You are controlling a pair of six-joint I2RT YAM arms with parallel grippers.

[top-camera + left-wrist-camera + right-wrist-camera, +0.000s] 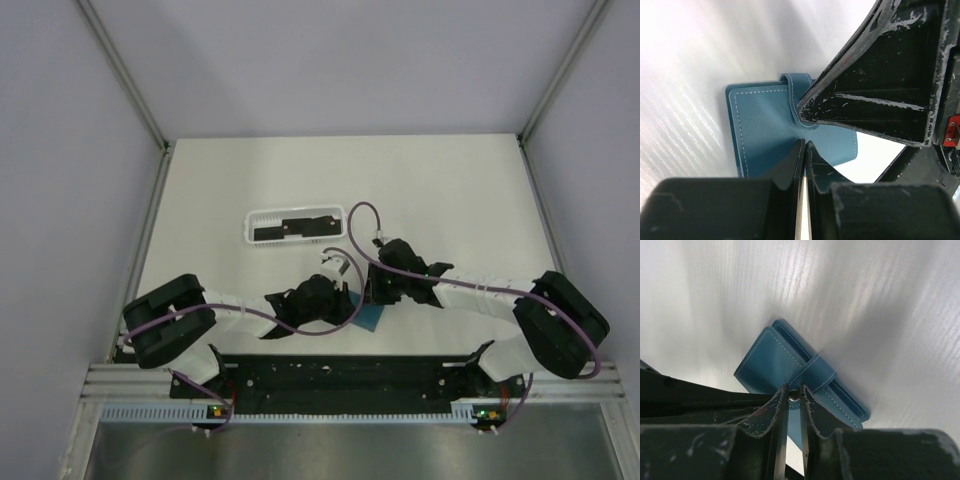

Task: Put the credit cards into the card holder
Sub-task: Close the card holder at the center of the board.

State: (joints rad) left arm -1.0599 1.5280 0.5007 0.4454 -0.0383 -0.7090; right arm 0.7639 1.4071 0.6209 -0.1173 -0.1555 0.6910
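We log right fingers (pixel 771 412) narrow, pinching the strap snap of the teal-blue stitched soft card holder (pixel 767 365), flat on the white counter (pixel 880 300). Left fingers (pixel 792 162) near-closed at its opposite edge. Thin black credit cards (pixel 272 235) lie beyond, in the white slotted tray (pixel 248 228).

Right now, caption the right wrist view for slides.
Right gripper pinches the snap tab of the blue card holder on a table.

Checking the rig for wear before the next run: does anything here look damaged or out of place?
Nothing is spilled or askew. The one oddity: the fingers of the right hand have black coating chipped and scratched white. The card holder it pinches by the strap looks intact.
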